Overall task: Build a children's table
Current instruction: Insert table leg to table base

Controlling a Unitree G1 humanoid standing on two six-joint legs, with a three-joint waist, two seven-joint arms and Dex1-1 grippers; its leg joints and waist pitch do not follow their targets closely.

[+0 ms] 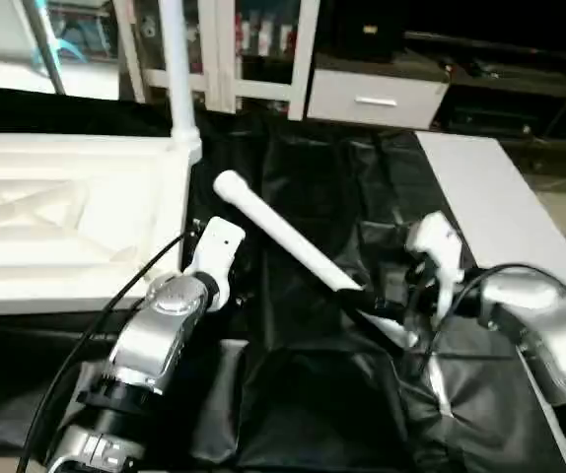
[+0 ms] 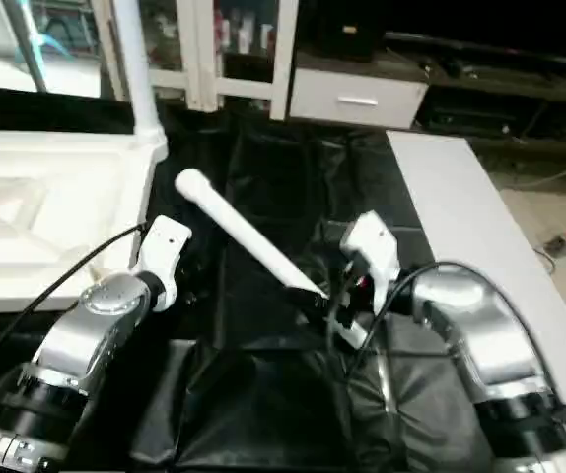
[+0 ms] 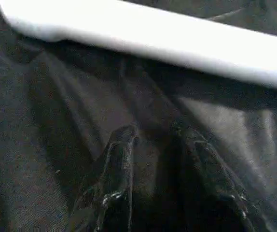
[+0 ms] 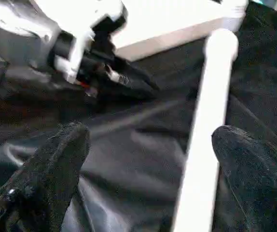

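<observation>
1. Head views: a loose white leg (image 1: 293, 241) is seen lying on the black-draped table (image 1: 303, 394), its long axis running diagonally from a rounded end near the tabletop's corner down toward the right hand (image 2: 334, 307). The upturned tabletop (image 1: 66, 227) sits at the far left, with another leg (image 1: 176, 69) already standing in its far right corner socket. The left hand (image 1: 226, 286) is placed just beside the leg's upper half; the right hand is at its lower end and is judged the nearer for a grasp.

2. Left wrist view: the leg (image 3: 177, 41) is seen crossing ahead of the narrowly parted, empty fingers (image 3: 117, 159), apart from them.

3. Right wrist view: the leg (image 4: 206, 140) is seen between the widely spread fingers (image 4: 61, 159), running away along them, closer to one finger; nothing is held yet.
</observation>
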